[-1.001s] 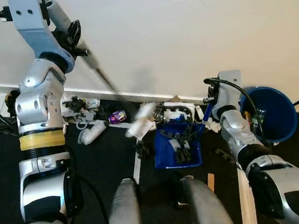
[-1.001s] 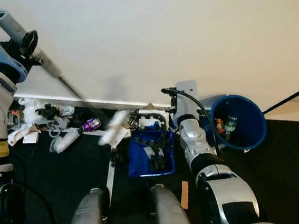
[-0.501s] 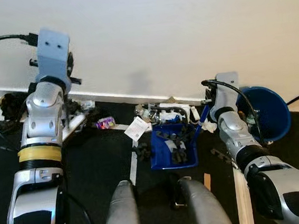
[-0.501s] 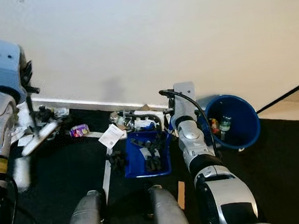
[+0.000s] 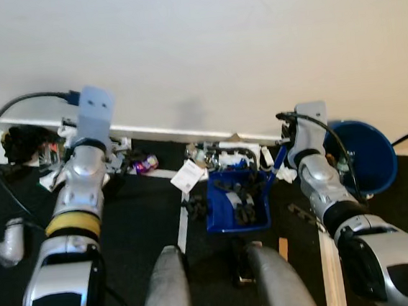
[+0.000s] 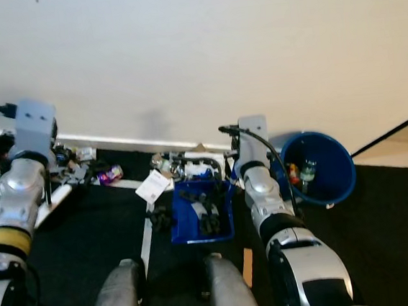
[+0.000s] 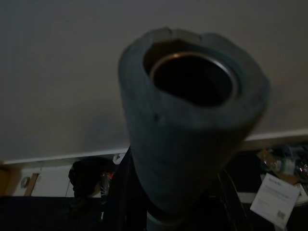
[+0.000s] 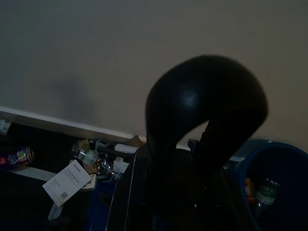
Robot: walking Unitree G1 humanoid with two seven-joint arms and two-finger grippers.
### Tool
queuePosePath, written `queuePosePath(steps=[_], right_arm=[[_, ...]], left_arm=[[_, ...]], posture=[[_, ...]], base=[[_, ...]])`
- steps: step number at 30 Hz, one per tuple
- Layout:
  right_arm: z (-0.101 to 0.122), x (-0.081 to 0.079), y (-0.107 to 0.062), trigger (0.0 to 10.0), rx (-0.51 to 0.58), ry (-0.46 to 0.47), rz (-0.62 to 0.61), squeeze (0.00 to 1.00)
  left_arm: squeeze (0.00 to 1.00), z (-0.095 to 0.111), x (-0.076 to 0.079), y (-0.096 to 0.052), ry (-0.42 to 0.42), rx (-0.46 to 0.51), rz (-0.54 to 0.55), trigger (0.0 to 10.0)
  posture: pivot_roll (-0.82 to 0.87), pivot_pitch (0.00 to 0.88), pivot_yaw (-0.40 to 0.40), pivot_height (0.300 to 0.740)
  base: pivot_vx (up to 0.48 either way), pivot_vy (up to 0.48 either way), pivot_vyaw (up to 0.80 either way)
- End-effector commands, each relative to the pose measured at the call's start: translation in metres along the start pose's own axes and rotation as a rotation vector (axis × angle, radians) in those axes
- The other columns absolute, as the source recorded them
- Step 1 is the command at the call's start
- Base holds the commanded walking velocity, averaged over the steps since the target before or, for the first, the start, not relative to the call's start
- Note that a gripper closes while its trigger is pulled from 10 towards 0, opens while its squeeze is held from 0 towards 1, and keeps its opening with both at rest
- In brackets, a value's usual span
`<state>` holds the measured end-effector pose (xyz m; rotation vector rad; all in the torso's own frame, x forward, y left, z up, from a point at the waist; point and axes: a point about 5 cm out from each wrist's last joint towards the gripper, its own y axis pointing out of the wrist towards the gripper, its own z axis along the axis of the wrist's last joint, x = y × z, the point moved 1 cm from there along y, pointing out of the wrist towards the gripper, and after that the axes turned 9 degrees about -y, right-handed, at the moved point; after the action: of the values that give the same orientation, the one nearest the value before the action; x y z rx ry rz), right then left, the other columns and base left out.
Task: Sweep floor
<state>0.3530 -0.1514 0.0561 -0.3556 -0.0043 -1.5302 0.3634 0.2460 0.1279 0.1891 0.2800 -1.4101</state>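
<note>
Left tool [image 7: 144, 211] clamped round grey broom handle [image 7: 192, 120], high above the floor; right tool [image 8: 168, 202] gripping black dustpan handle [image 8: 207, 110]; blue dustpan [image 5: 238, 204] on black floor [image 5: 138, 217], beside blue bin [image 5: 374, 155].
</note>
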Motion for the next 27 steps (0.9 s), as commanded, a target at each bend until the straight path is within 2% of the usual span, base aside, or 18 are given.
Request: queuePosePath(steps=[1, 5, 6, 7, 8, 9, 10, 11, 12, 15, 16, 17, 18, 20, 21, 24, 25, 27], right_arm=[[-0.052, -0.009, -0.020, 10.0, -0.211, -0.055, 0.063, 0.00], [-0.054, -0.008, -0.021, 10.0, -0.207, -0.063, 0.067, 0.00], [-0.054, -0.008, -0.021, 10.0, -0.207, -0.063, 0.067, 0.00], [-0.055, -0.008, -0.022, 10.0, -0.208, -0.064, 0.068, 0.00], [-0.055, -0.008, -0.022, 10.0, -0.208, -0.064, 0.068, 0.00], [-0.056, -0.008, -0.023, 10.0, -0.207, -0.065, 0.069, 0.00], [-0.056, -0.008, -0.023, 10.0, -0.207, -0.065, 0.069, 0.00], [-0.057, -0.007, -0.023, 10.0, -0.208, -0.066, 0.070, 0.00], [-0.057, -0.007, -0.023, 10.0, -0.208, -0.066, 0.070, 0.00], [-0.061, -0.007, -0.026, 10.0, -0.214, -0.067, 0.069, 0.00], [-0.061, -0.007, -0.026, 10.0, -0.214, -0.067, 0.069, 0.00], [-0.062, -0.007, -0.027, 10.0, -0.216, -0.067, 0.069, 0.00], [-0.062, -0.007, -0.027, 10.0, -0.216, -0.067, 0.069, 0.00], [-0.064, -0.008, -0.028, 10.0, -0.220, -0.066, 0.068, 0.00], [-0.064, -0.008, -0.028, 10.0, -0.220, -0.066, 0.068, 0.00], [-0.066, -0.009, -0.029, 10.0, -0.225, -0.064, 0.066, 0.00], [-0.066, -0.009, -0.029, 10.0, -0.225, -0.064, 0.066, 0.00], [-0.067, -0.010, -0.030, 10.0, -0.228, -0.062, 0.066, 0.00]], left_arm=[[0.00, -0.003, 0.009, -0.001, -0.024, 0.000, -0.009, 10.0], [0.00, -0.008, 0.031, 0.001, -0.218, -0.015, -0.003, 10.0], [0.00, -0.008, 0.031, 0.001, -0.218, -0.015, -0.003, 10.0], [0.00, -0.003, 0.044, 0.002, -0.291, -0.004, -0.028, 10.0], [0.00, -0.003, 0.044, 0.002, -0.291, -0.004, -0.028, 10.0], [0.00, 0.002, 0.057, 0.003, -0.349, 0.010, -0.053, 10.0], [0.00, 0.002, 0.057, 0.003, -0.349, 0.010, -0.053, 10.0], [0.00, 0.013, 0.074, 0.004, -0.429, 0.031, -0.094, 10.0], [0.00, 0.013, 0.074, 0.004, -0.429, 0.031, -0.094, 10.0], [0.00, 0.053, 0.130, 0.003, -0.583, 0.115, -0.257, 10.0], [0.00, 0.053, 0.130, 0.003, -0.583, 0.115, -0.257, 10.0], [0.00, 0.064, 0.143, 0.001, -0.611, 0.137, -0.302, 10.0], [0.00, 0.064, 0.143, 0.001, -0.611, 0.137, -0.302, 10.0], [0.00, 0.084, 0.163, -0.003, -0.661, 0.169, -0.376, 10.0], [0.00, 0.084, 0.163, -0.003, -0.661, 0.169, -0.376, 10.0], [0.00, 0.114, 0.197, -0.015, -0.728, 0.214, -0.525, 10.0], [0.00, 0.114, 0.197, -0.015, -0.728, 0.214, -0.525, 10.0], [0.00, 0.124, 0.222, -0.030, -0.720, 0.222, -0.680, 10.0]], posture=[[0.09, 0.242, -0.108, 0.740], [0.06, 0.264, -0.112, 0.740], [0.06, 0.264, -0.112, 0.740], [0.06, 0.270, -0.112, 0.740], [0.06, 0.270, -0.112, 0.740], [0.05, 0.277, -0.111, 0.740], [0.05, 0.277, -0.111, 0.740], [0.05, 0.283, -0.110, 0.740], [0.05, 0.283, -0.110, 0.740], [0.04, 0.293, -0.103, 0.740], [0.04, 0.293, -0.103, 0.740], [0.04, 0.293, -0.103, 0.740], [0.04, 0.293, -0.103, 0.740], [0.05, 0.291, -0.094, 0.740], [0.05, 0.291, -0.094, 0.740], [0.05, 0.289, -0.088, 0.740], [0.05, 0.289, -0.088, 0.740], [0.05, 0.283, -0.077, 0.740]], base=[[0.000, 0.000, 0.00], [0.000, 0.000, 0.00], [0.000, 0.000, 0.00], [0.000, 0.000, 0.00], [0.000, 0.000, 0.00], [0.000, 0.000, 0.00], [0.000, 0.000, 0.00], [0.000, 0.000, 0.00], [0.000, 0.000, 0.00], [0.000, 0.000, 0.00], [0.000, 0.000, 0.00], [0.000, 0.000, 0.00], [0.000, 0.000, 0.00], [0.000, 0.000, 0.00], [0.000, 0.000, 0.00], [0.000, 0.000, 0.00], [0.000, 0.000, 0.00], [0.000, 0.000, 0.00]])
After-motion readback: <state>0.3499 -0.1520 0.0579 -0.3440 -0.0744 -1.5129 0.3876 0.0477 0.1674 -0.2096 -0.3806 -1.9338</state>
